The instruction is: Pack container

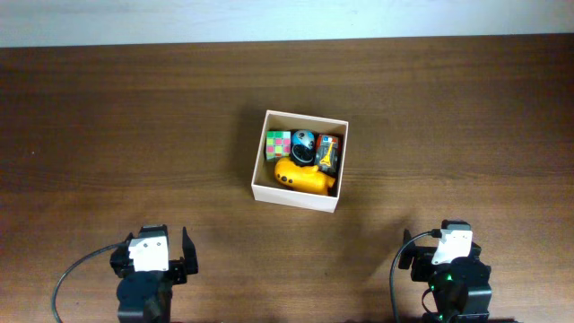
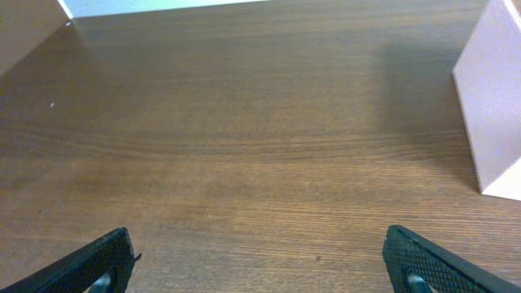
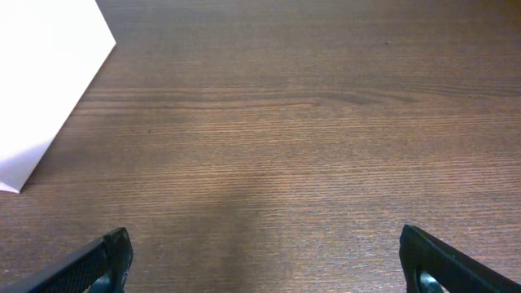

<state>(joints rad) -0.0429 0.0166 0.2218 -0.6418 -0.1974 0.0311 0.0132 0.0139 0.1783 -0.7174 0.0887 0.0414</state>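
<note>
The container [image 1: 260, 182] is a square white box with tan inside, at the table's middle. It holds a yellow toy [image 1: 303, 178], a colourful cube [image 1: 279, 144], a blue and black round toy [image 1: 303, 145] and a dark orange-marked toy [image 1: 327, 154]. Its white wall shows at the right edge of the left wrist view [image 2: 495, 114] and at the top left of the right wrist view [image 3: 45, 73]. My left gripper [image 2: 260, 264] is open and empty near the front left. My right gripper [image 3: 264, 264] is open and empty near the front right.
Brown wooden table [image 1: 134, 135] all around the box. A pale wall strip [image 1: 269, 18] runs along the far edge. Black cables trail from both grippers at the front edge.
</note>
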